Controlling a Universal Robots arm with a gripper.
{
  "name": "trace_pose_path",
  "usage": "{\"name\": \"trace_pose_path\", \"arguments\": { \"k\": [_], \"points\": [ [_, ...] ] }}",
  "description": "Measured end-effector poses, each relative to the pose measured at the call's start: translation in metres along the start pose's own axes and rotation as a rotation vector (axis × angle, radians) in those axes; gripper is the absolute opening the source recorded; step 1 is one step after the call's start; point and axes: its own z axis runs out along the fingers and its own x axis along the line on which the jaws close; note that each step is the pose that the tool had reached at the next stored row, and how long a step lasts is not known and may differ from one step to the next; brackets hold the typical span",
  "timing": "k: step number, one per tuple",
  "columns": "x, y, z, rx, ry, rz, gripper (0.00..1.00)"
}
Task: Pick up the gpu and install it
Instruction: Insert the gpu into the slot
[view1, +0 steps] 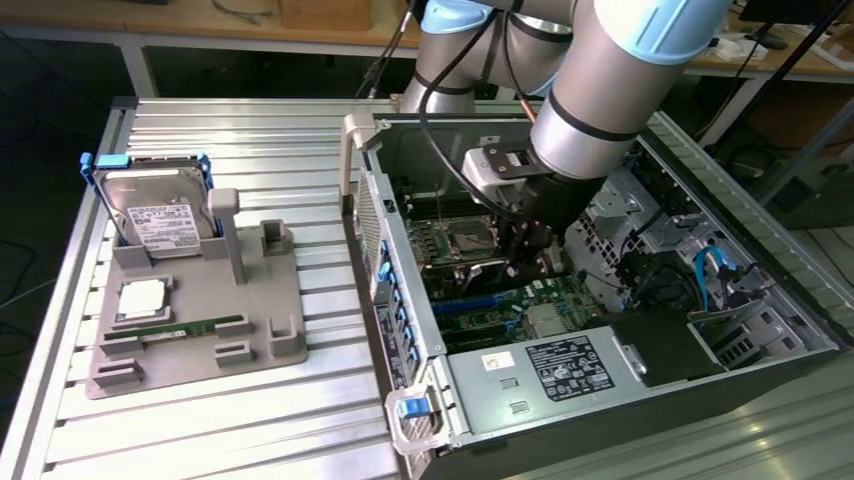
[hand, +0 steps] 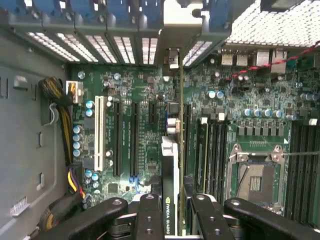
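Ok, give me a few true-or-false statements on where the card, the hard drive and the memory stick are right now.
1. The gripper is shut on the thin black gpu card, held edge-on over the green motherboard. True.
2. The silver hard drive with the white label lies inside the open computer case. False: it stands upright in the grey fixture on the slatted metal table, on the exterior view's left.
3. The narrow green memory stick lies flat on that fixture. True.
4. The gripper is over the fixture. False: it is inside the case, over the motherboard.
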Motion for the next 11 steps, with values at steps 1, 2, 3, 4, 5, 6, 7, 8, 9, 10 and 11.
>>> {"name": "trace_pose_path", "arguments": {
  "k": [1,2,3,4,5,6,7,8,9,10,11],
  "points": [
    [-0.0001,0.0009,0.0,0.0002,0.0,0.0,0.27],
    [-0.0001,0.001,0.0,0.0003,0.0,0.0,0.27],
    [0.0,0.001,0.0,0.0003,0.0,0.0,0.27],
    [0.0,0.0011,0.0,0.0003,0.0,0.0,0.27],
    [0.0,0.0011,0.0001,0.0002,0.0001,0.0,0.27],
    [0.0,0.0011,0.0001,0.0002,0.0001,0.0,0.27],
    [0.0,0.001,0.0002,0.0002,0.0001,0.0,0.27],
    [0.0,0.001,0.0003,0.0002,0.0,0.0,0.27],
    [0.0,0.001,0.0005,0.0003,0.0,0.0,0.27],
    [0.0002,0.001,0.0009,0.0003,-0.0002,0.0,0.27],
    [0.0007,0.001,0.0011,0.0003,-0.0002,0.0,0.27]
  ]
}}
